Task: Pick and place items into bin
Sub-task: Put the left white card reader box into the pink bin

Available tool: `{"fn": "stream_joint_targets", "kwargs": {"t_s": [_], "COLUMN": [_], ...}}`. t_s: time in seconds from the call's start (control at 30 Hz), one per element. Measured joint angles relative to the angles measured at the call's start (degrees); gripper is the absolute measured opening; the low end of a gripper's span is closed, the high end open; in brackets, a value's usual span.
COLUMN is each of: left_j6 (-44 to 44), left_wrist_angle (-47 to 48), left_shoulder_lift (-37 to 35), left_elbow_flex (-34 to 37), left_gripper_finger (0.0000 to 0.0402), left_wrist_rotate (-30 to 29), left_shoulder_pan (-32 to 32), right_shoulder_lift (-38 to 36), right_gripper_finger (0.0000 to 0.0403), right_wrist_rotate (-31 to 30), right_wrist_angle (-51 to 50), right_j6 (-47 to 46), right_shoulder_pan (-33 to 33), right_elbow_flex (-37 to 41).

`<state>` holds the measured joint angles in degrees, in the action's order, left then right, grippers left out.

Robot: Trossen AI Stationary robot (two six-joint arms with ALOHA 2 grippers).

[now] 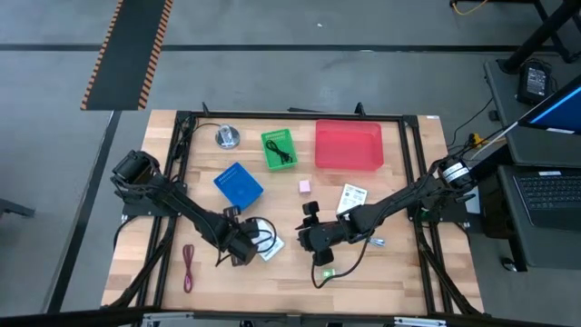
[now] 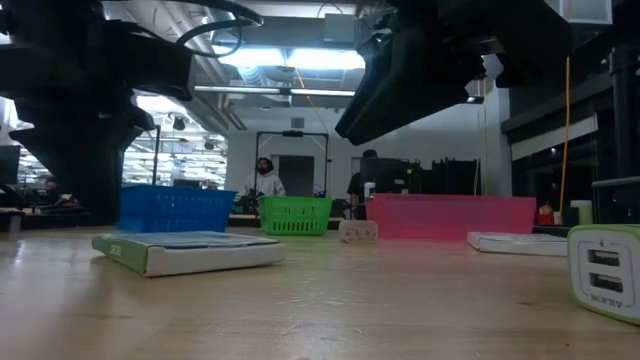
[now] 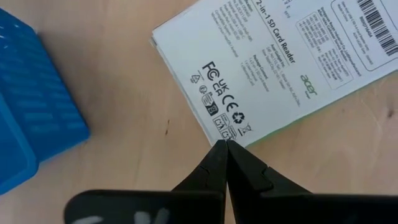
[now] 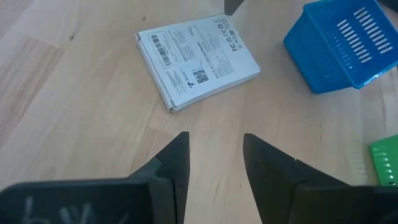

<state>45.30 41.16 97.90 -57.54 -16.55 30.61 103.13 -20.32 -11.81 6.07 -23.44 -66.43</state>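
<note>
A white green-printed packet [image 1: 270,245] [image 3: 273,62] [image 4: 198,61] lies flat on the wood in front of the blue bin. My left gripper [image 3: 225,144] [image 1: 250,252] is shut, its tips at the packet's printed edge. My right gripper [image 4: 216,135] [image 1: 304,241] is open and hovers to the packet's right, pointing at it, with nothing between the fingers. A second white packet [image 1: 352,197], a pink cube [image 1: 305,185], a green block [image 1: 325,273] [image 2: 605,270], a dark red cord [image 1: 188,266] and a small blue-silver piece [image 1: 377,242] lie loose on the table. A black cable [image 1: 283,153] rests inside the green bin. My left gripper's shut fingertips [image 3: 219,152] stand right at the packet's edge [image 3: 214,127], beside the printed marks, slanting in from the table's left. I cannot tell whether they touch it. The packet lies flat on the table.
A red bin [image 1: 349,145], a green bin [image 1: 272,136] and a blue bin [image 1: 239,184] [image 4: 339,43] stand toward the far side. A round silver metal object [image 1: 227,136] sits at the far left. A black frame [image 1: 182,154] edges the table. People stand in the room beyond [image 2: 265,178].
</note>
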Motion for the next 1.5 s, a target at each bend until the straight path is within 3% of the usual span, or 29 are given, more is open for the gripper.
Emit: {"fn": "stream_joint_targets", "kwargs": {"t_s": [1.5], "left_j6": [2.1], "left_wrist_angle": [-2.62], "left_shoulder_lift": [0.03], "left_elbow_flex": [2.27], "left_gripper_finger": [0.0002], "left_wrist_rotate": [-0.48], "left_shoulder_pan": [0.11], "right_shoulder_lift": [0.0], "right_gripper_finger": [0.013], "right_wrist_rotate": [0.0], "right_wrist_angle": [-0.02], "right_j6": [-0.03], "right_shoulder_pan": [-0.04], "right_elbow_flex": [0.03]}}
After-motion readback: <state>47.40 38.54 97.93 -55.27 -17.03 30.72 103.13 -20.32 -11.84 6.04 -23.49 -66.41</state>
